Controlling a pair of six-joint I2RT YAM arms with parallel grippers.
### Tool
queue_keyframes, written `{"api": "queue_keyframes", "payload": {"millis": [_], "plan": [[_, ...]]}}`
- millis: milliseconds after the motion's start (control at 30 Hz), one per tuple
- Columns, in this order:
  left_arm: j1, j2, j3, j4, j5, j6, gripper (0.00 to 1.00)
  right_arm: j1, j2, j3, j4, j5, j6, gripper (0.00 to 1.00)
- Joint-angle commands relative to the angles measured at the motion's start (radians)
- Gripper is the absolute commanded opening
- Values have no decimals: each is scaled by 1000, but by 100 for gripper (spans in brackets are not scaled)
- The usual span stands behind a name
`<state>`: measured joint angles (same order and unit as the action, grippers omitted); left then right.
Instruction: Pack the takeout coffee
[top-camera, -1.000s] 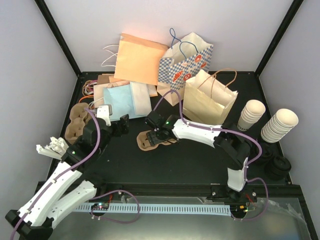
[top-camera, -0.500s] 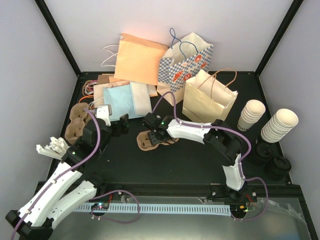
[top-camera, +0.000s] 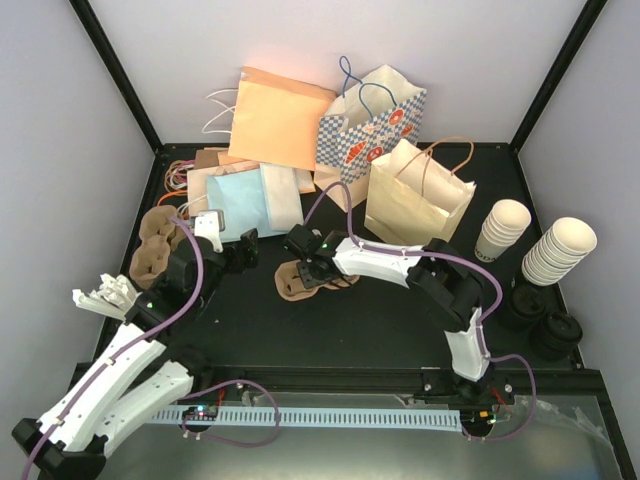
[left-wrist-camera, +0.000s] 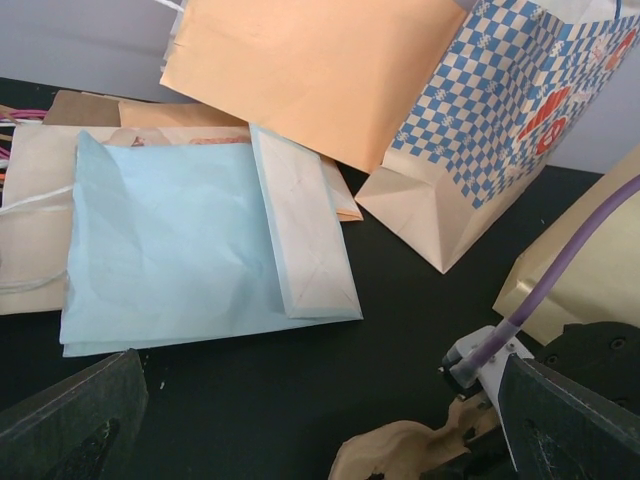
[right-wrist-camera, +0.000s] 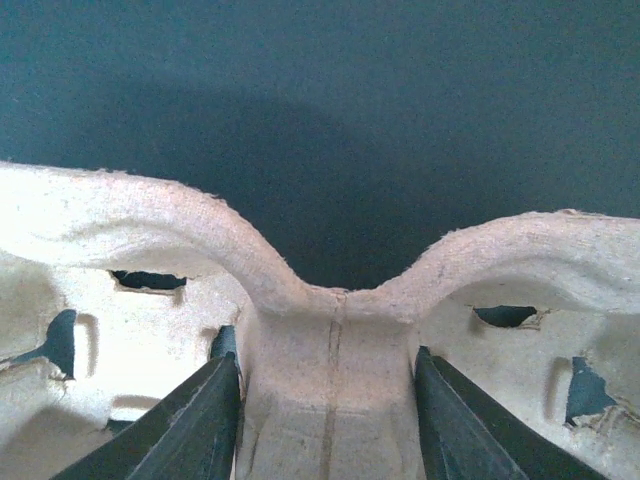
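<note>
My top camera looks down from above and behind the arms (top-camera: 390, 262) over the whole desk (top-camera: 380, 320), my left wrist camera looks low at the checkered bag (left-wrist-camera: 510, 100) and pulp carrier (left-wrist-camera: 390, 450) also seen from above, and my right wrist camera sits behind the right claw (right-wrist-camera: 323, 345), tight against that carrier.

A pulp cup carrier (top-camera: 300, 280) lay on the black table (top-camera: 380, 320). A cream bag (top-camera: 415, 200) stood upright behind it; flat bags (top-camera: 238, 205) overlapped at rear left.
</note>
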<state>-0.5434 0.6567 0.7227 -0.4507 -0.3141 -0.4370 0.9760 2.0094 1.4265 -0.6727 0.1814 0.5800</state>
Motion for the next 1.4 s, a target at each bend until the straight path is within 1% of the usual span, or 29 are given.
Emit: {"api": "queue_keyframes", "payload": {"millis": [0,100,300,500,767,967,1033,1100,1200,1300,1333,1367], "plan": [[7,7,0,35,-8,15,99,4,-79,-3,19,32,7,51],[7,9,0,35,-6,18,99,4,-117,-10,21,38,10,47],[7,9,6,36,-4,21,99,5,-189,-2,-7,63,8,48],[7,12,13,40,-4,24,99,3,-351,22,-43,122,-25,48],[7,11,42,48,-3,42,99,-23,-580,100,-79,213,-87,52],[7,50,38,119,89,50,99,-89,-705,184,-79,214,-127,53],[8,83,41,156,135,51,99,-111,-744,207,-69,206,-133,56],[7,121,57,171,169,44,99,-132,-761,222,-63,161,-150,63],[7,170,75,184,202,39,99,-136,-756,239,-120,120,-153,65],[7,198,73,207,218,41,99,-136,-745,179,-153,88,-136,66],[7,207,74,209,221,43,99,-136,-743,145,-149,74,-131,68],[7,215,77,211,222,44,99,-136,-741,103,-135,48,-127,72]]}}
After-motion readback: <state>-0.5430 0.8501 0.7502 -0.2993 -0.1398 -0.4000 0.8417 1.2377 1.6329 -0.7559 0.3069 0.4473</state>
